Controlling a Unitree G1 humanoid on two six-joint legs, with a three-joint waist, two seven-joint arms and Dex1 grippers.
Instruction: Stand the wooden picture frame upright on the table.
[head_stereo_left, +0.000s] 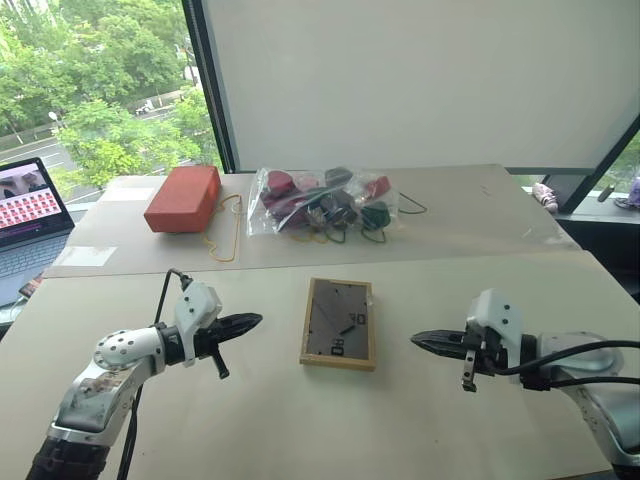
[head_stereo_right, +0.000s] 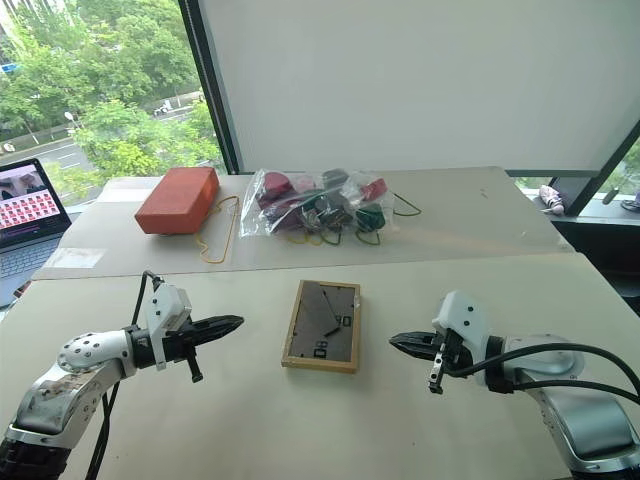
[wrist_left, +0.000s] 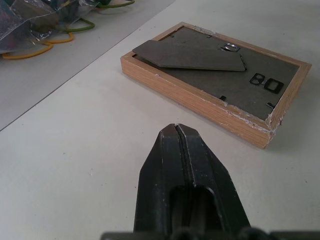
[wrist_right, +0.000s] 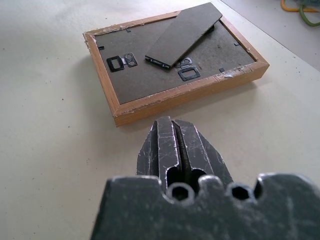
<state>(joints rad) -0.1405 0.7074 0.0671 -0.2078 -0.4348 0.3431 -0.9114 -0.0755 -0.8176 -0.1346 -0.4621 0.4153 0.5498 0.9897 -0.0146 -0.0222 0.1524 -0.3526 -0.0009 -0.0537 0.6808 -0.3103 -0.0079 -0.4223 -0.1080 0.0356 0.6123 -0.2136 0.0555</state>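
Left arm (head_stereo_left: 100, 385): silver-grey metal casing, scuffed, with a rounded wrist joint drilled with small dark holes. A white angular housing sat on top of the wrist; a thin black cable looped up from it and ran back along the forearm. Left gripper (head_stereo_left: 250, 321): two black fingers (wrist_left: 200, 165), tapered to a blunt point, faces matte.

Right arm (head_stereo_left: 590, 385): smoother silver shell, same white housing, two thick black cables trailing back. Right gripper (head_stereo_left: 420, 341): black fingers (wrist_right: 200, 150) heavily scratched, grey wear marks; what looked like round screw sockets sat at their base.
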